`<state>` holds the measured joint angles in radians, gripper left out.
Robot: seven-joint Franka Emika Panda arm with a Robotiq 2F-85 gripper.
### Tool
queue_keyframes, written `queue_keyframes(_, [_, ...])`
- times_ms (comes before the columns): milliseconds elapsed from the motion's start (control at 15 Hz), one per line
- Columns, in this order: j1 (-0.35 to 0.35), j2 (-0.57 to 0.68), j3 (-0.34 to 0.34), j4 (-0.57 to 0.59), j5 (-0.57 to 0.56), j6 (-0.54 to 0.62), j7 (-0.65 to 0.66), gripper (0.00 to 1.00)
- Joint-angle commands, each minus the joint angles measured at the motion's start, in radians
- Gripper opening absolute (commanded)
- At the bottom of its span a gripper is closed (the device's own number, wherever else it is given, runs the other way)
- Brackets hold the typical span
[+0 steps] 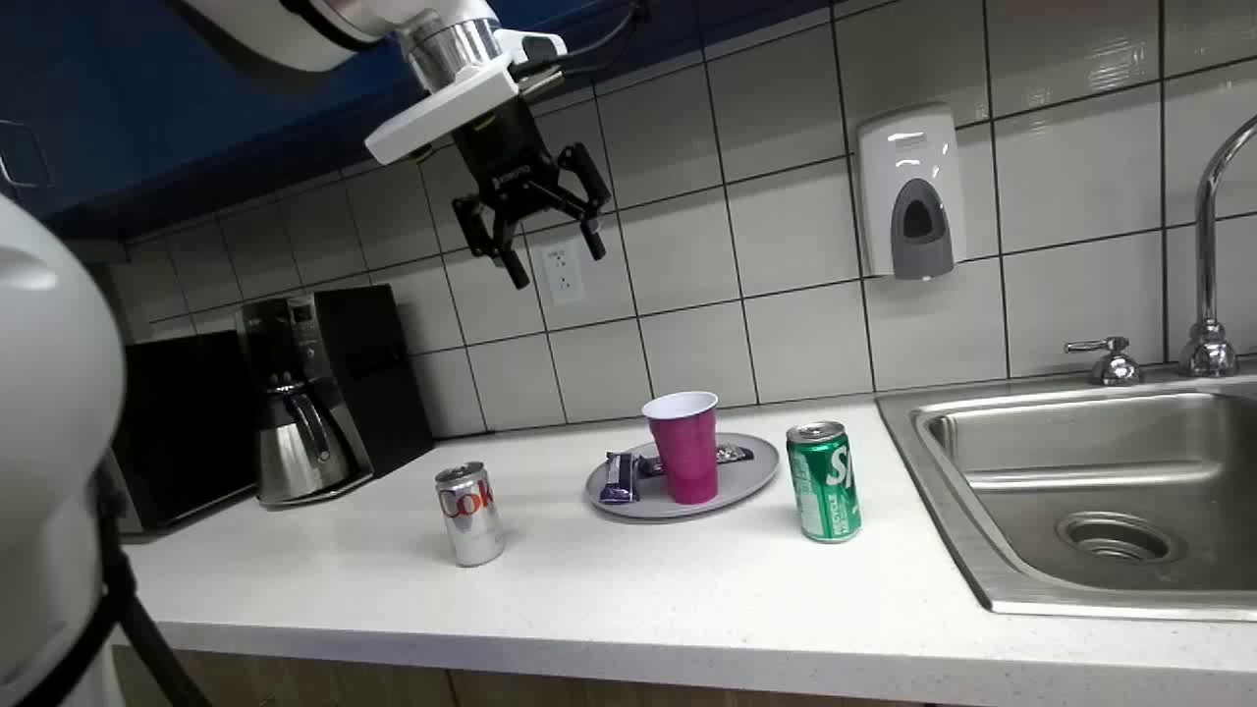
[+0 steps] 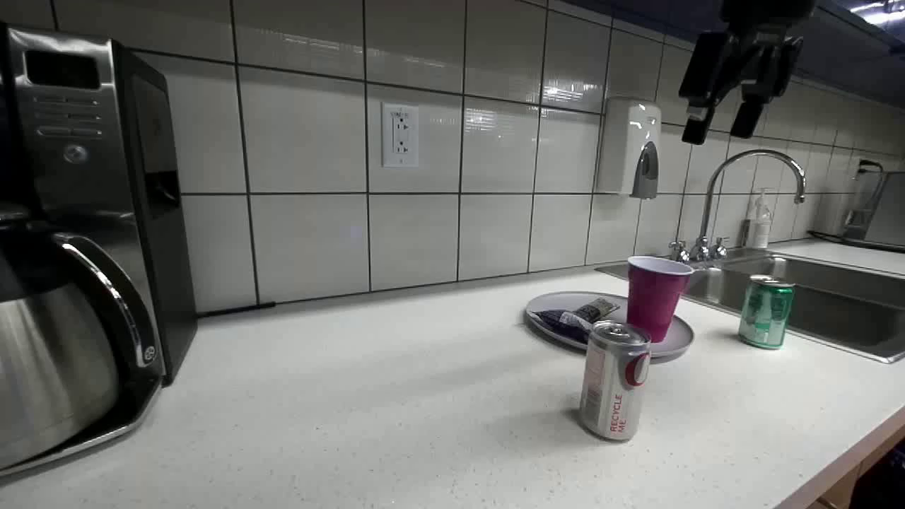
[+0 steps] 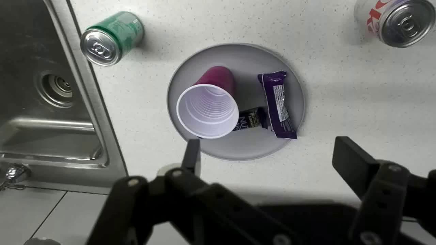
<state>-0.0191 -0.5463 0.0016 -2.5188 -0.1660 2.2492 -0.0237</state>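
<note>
At the upper middle of an exterior view, a bit left, my gripper [image 1: 557, 260] hangs well above the counter [image 1: 589, 599]: black angular fingers [image 1: 593, 239] spread wide, released, nothing between them. Wrist view puts the fingers low in frame, over smooth white speckled counter. Just left of centre there I see the cup [image 3: 209, 105], tapered, magenta outside, white and ring-ribbed inside, looks like plastic, upright on a round matte grey plate [image 3: 245, 149] with a thin raised rim. Right half of that plate: purple bar [image 3: 277, 105], shiny crinkled wrapper, crimped ends. Dark bar [image 3: 250, 119] just beside it, partly hidden by the cup. Upper right of the frame, silver can [image 3: 396, 22], red lettering, ring-pull top; upper left, green can [image 3: 114, 39], same cylinder shape, both upright metal. Brushed-steel sink [image 3: 20, 102] with rounded corners takes up the left edge. In an exterior view, left side, I see a boxy black coffee maker [image 1: 368, 373], shiny steel carafe [image 1: 295, 457] with a curved handle. Behind, glossy pale squarish tiles [image 1: 795, 226], dark grout lines; white rounded wall dispenser [image 1: 908, 147] at upper right.
</note>
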Motion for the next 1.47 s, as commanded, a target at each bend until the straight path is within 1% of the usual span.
queue_keyframes(0, [-0.002,0.000,0.003,0.001,0.002,-0.002,-0.001,1.00])
queue_keyframes(333, [-0.002,0.000,0.003,0.001,0.002,-0.002,-0.001,1.00])
queue_keyframes(533, [-0.018,0.004,0.011,-0.015,-0.031,0.037,0.008,1.00])
queue_keyframes(733, [-0.036,0.017,0.017,-0.049,-0.068,0.128,0.031,1.00])
queue_keyframes(1067, [-0.065,0.063,0.008,-0.085,-0.084,0.278,0.041,1.00])
queue_keyframes(1400, [-0.081,0.154,-0.005,-0.067,-0.070,0.364,0.029,1.00])
